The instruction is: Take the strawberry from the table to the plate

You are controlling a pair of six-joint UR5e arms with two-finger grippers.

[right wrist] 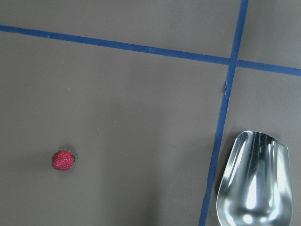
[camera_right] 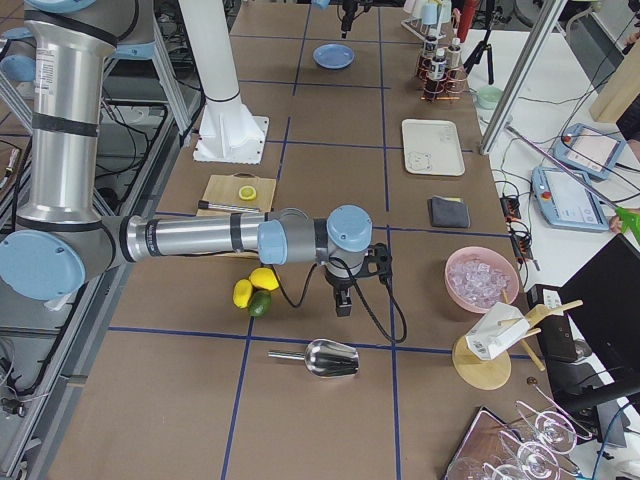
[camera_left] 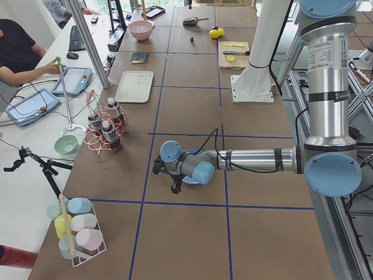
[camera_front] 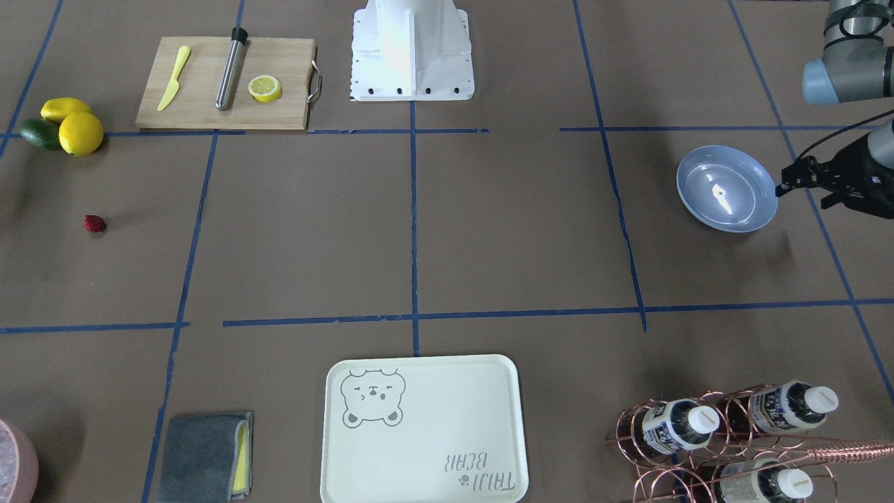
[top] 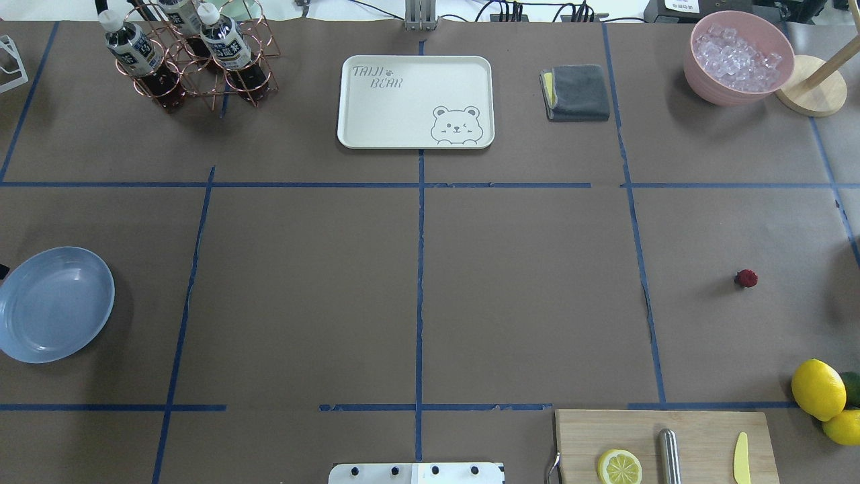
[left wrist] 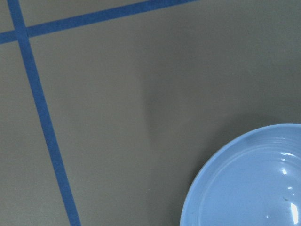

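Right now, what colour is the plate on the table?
The plate is light blue and glossy, with no pattern. It shows best in the overhead exterior view.

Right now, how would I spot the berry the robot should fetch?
Find the wooden cutting board on the robot's right of the brown taped table, with yellow lemons piled beside it. Past that pile, alone on bare paper, lies the strawberry: tiny, dark red, bumpy, far smaller than the lemons.

The table [camera_front: 489, 230] surface is matt brown paper. The plate [camera_front: 705, 202] is glossy; the scoop [right wrist: 254, 183] is polished metal.
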